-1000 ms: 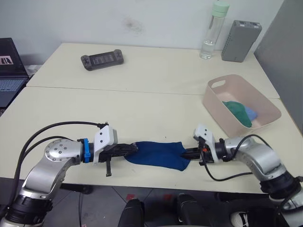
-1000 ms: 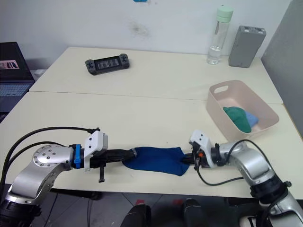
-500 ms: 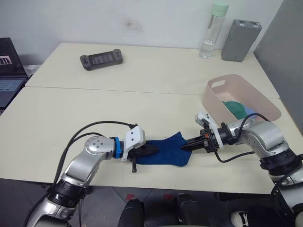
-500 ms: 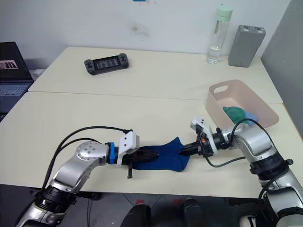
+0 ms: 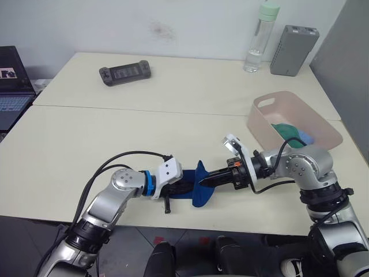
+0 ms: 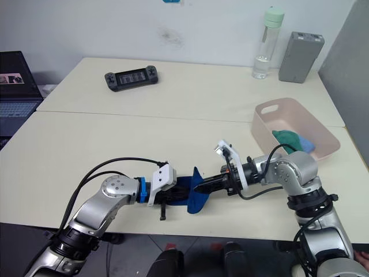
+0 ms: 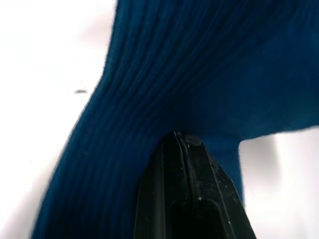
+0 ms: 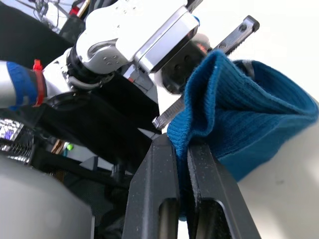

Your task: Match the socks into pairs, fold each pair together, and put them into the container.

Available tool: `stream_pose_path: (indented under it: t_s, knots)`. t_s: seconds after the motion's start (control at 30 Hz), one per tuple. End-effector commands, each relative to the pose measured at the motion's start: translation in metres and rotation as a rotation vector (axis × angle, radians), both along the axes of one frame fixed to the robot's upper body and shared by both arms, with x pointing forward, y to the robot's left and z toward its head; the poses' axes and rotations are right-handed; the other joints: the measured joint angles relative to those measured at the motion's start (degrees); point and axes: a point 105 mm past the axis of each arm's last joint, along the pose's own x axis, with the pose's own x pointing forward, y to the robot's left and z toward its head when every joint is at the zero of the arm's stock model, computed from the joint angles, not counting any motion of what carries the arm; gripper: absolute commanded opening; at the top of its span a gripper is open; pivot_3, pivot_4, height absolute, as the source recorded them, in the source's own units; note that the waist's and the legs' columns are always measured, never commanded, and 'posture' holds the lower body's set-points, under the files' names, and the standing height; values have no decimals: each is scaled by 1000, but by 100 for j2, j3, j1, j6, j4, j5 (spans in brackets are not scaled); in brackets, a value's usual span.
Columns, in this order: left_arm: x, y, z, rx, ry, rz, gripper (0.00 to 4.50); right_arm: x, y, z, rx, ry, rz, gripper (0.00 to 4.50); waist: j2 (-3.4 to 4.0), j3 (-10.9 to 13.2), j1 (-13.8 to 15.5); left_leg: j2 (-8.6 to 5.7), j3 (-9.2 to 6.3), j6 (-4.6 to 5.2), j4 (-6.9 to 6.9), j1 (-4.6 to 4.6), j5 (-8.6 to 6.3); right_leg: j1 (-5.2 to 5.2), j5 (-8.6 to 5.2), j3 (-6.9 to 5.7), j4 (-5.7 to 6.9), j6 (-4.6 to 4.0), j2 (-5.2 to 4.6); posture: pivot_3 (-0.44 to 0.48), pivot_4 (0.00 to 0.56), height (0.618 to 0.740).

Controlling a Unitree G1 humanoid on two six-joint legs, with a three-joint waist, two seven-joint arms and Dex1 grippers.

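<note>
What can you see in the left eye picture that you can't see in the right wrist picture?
From the left eye: the pink container with socks inside, a water bottle, a grey box, a game controller and the table. From the right wrist: a close look at the right gripper pinching the sock's ribbed edge. In both: the dark blue sock and the left gripper pressing on its middle.

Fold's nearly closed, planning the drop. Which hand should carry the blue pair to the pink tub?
Right, probably. The right hand already pinches the dark blue socks, and the pink tub sits on the robot's right; the left hand is farther away.
</note>
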Motion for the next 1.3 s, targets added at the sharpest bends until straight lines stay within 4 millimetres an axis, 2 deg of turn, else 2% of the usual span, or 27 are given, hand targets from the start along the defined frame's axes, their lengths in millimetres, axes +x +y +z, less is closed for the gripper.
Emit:
stream_pose_path:
  t_s: [0.03, 0.2, 0.3, 0.47, 0.57, 0.87, 0.97, 1.07, 1.2, 1.3]
  knots:
    - [-4, 18, 21, -34, 3, 64, 0, 8, 11, 6, 44, -36, -26, 15, 0, 0, -28, 0, 0, 0, 1, 1, 0, -1, 0, 0, 6, 0, 0, 0, 150, 740]
    - [-21, 51, 51, -35, 34, 136, 0, 14, 23, -6, 19, -40, -45, 15, 1, 1, -72, 2, -4, 0, 10, 2, 0, -5, -2, -2, 24, 1, 3, 0, 150, 740]
    - [-31, 72, 75, -53, 66, 190, 0, 17, 32, -22, -51, -46, -51, 15, 1, 1, -117, 2, -4, 0, 11, 2, 0, -5, -5, -1, 25, 4, 2, 0, 150, 740]
    - [-32, 88, 93, -87, 79, 269, 0, 16, 39, -28, -88, -87, -11, 15, 3, 2, -120, -1, -2, -1, 11, 2, 0, -5, -15, -1, 23, 20, 0, 0, 150, 740]
    - [-26, 94, 91, -78, 62, 301, 0, 21, 43, -19, -45, -78, -44, 785, 3, 2, -129, 0, -3, -1, 11, 3, 0, -6, -15, -1, 23, 19, 1, 0, 150, 740]
    - [-21, 87, 96, -59, 39, 221, 0, 22, 33, 24, 77, 19, -82, 3805, 5, 3, -123, 0, -4, -1, 9, 1, 0, -7, -12, -3, 23, 13, 2, 0, 150, 740]
    - [-23, 72, 96, -64, 43, 143, 0, 21, 18, 22, 21, -73, -88, 3805, 6, 4, -115, 0, -2, -1, 8, 0, 0, -8, -12, -1, 17, 13, 2, 0, 150, 740]
    - [-24, 59, 88, -47, 45, 83, 0, 26, 3, 21, -8, -117, -126, 3805, 6, 4, -118, -2, 1, -1, 6, -4, -1, -4, -13, 0, -2, 16, 0, 0, 150, 740]
    - [-17, 51, 85, -60, 26, 65, 0, 26, -3, 23, -16, -139, -146, 3805, 6, 5, -153, 2, 8, 0, 2, -5, -1, -8, -12, 6, -4, 14, 3, 0, 150, 740]
    - [-16, 46, 69, -3, 22, 39, 0, 27, -7, 16, -43, -140, -164, 3805, 6, 5, -151, 6, 7, 0, 1, -4, -1, -9, -13, 5, -1, 16, 6, 0, 150, 740]
